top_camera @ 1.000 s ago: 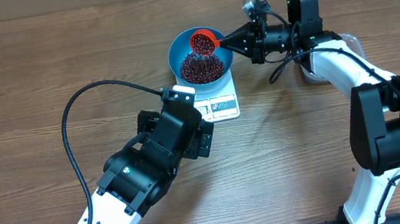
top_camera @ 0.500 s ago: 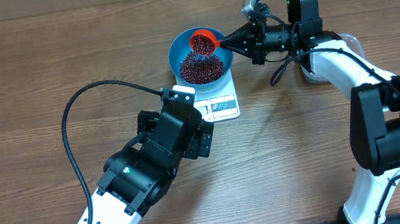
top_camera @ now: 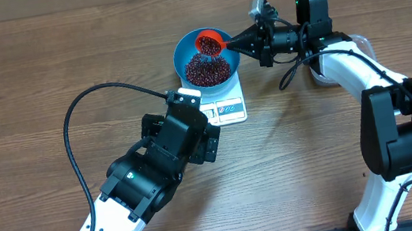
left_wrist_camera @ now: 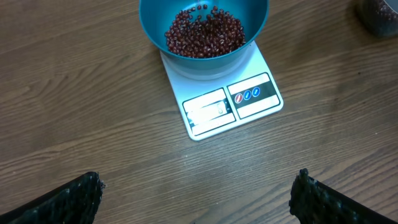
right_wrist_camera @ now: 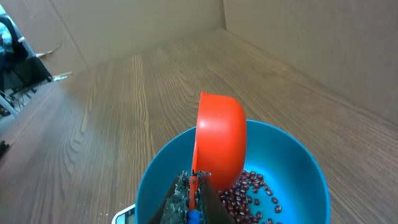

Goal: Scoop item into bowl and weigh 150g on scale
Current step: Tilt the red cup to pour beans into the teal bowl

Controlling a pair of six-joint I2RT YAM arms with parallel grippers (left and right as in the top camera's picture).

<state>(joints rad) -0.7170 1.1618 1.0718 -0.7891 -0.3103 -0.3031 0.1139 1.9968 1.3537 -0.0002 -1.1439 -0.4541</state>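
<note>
One bowl (top_camera: 180, 57) (beans (top_camera: 206, 71) inside), one scale (top_camera: 229, 111), one scoop (right_wrist_camera: 221, 140)

scoop (right_wrist_camera: 219, 140) tilted over bowl (right_wrist_camera: 292, 149), blocking its top, bare table (top_camera: 12, 93) leftward

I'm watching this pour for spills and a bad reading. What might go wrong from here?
1. The orange scoop in the right gripper tips near the rim of the blue bowl; beans may bounce out.
2. If the scoop touches the bowl, the scale may misread.
3. The open left gripper hangs near the scale and might nudge it.
</note>
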